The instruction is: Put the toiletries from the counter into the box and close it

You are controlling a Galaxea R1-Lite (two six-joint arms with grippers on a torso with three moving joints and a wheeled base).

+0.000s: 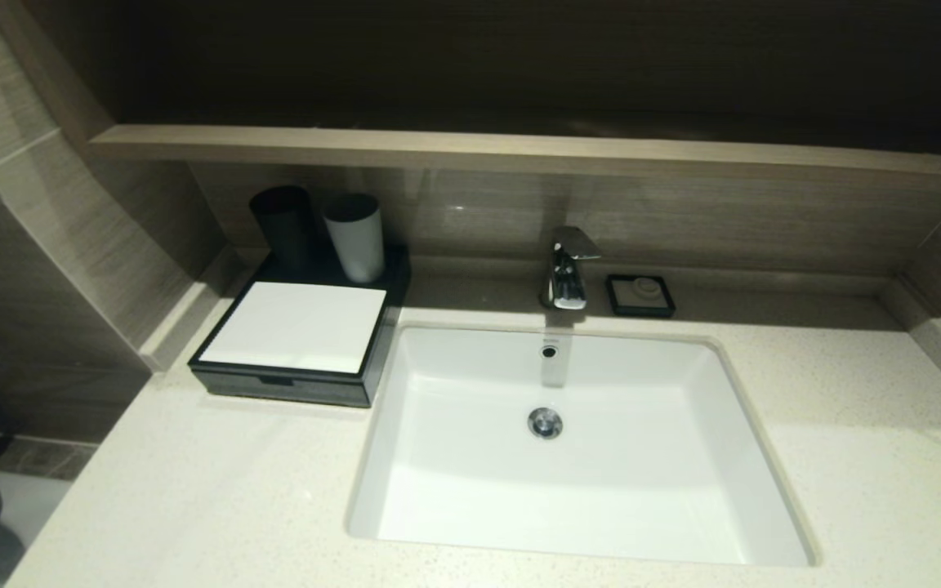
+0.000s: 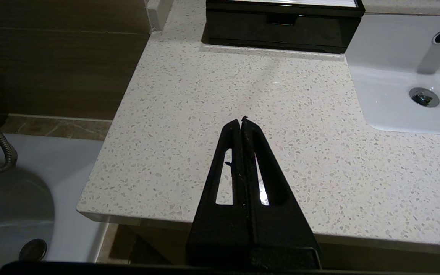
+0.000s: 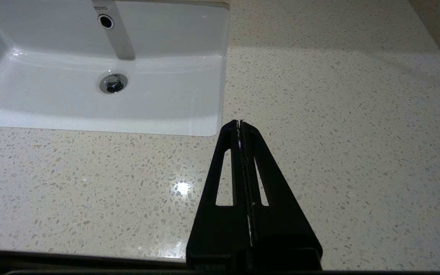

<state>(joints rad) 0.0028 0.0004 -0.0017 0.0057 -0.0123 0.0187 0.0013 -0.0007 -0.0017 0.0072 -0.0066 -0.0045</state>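
The low black box (image 1: 295,359) with a flat white top panel stands on the speckled counter (image 1: 193,490) left of the basin; its front drawer (image 2: 281,30) is pushed in. No packet or sachets show in any view. My left gripper (image 2: 241,120) is shut and empty, held above the counter's front left part, well short of the box. My right gripper (image 3: 240,122) is shut and empty above the counter (image 3: 338,114) beside the basin's right front corner. Neither gripper shows in the head view.
The white inset basin (image 1: 577,523) with its drain and a chrome tap (image 1: 567,273) fills the middle. A black cup (image 1: 283,224) and a white cup (image 1: 354,235) stand behind the box. A small black soap dish (image 1: 640,294) sits right of the tap. A brown ledge (image 1: 519,151) runs above.
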